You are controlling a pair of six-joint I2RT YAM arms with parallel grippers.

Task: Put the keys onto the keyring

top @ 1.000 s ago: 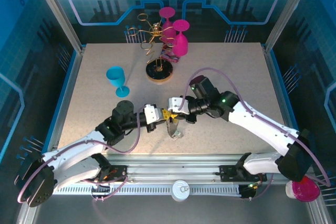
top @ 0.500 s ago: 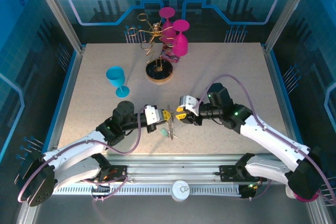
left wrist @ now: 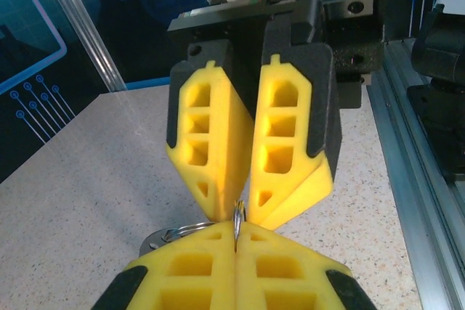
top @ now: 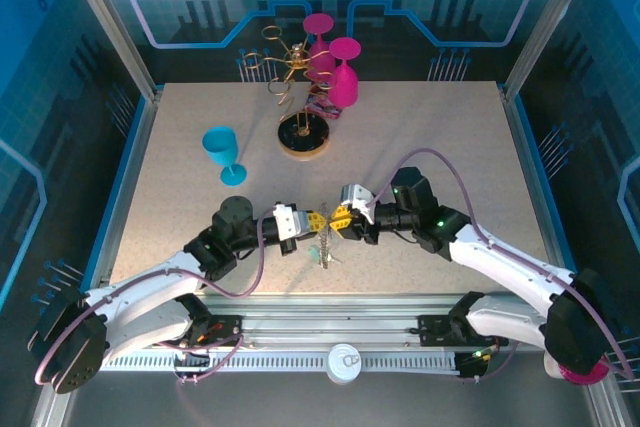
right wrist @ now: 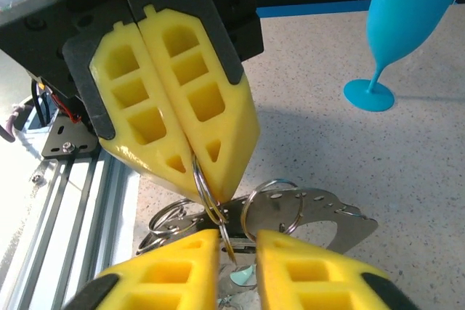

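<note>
My left gripper (top: pixel 317 220) (left wrist: pixel 236 226) is shut on the keyring (right wrist: pixel 220 220), a thin silver split ring held edge-on over the near middle of the table. My right gripper (top: pixel 338 217) (right wrist: pixel 236 241) faces it tip to tip. It is open, with a narrow gap that the free part of the keyring (left wrist: pixel 237 213) stands in. Below the two grippers hangs a bunch (top: pixel 325 247): a flat silver plate with holes (right wrist: pixel 327 212), smaller split rings (right wrist: pixel 244 213) and a teal bit (right wrist: pixel 242 276). Single keys are too small to tell apart.
A blue goblet (top: pixel 222 152) (right wrist: pixel 407 27) stands left of centre. At the back are a gold wire rack on a wooden disc (top: pixel 303 137) and magenta goblets (top: pixel 343 77). The aluminium front rail (top: pixel 340 312) runs close below the grippers.
The right gripper let go and pulled back to the right. It has since come left again to meet the left gripper's tips. The left arm has barely moved.
</note>
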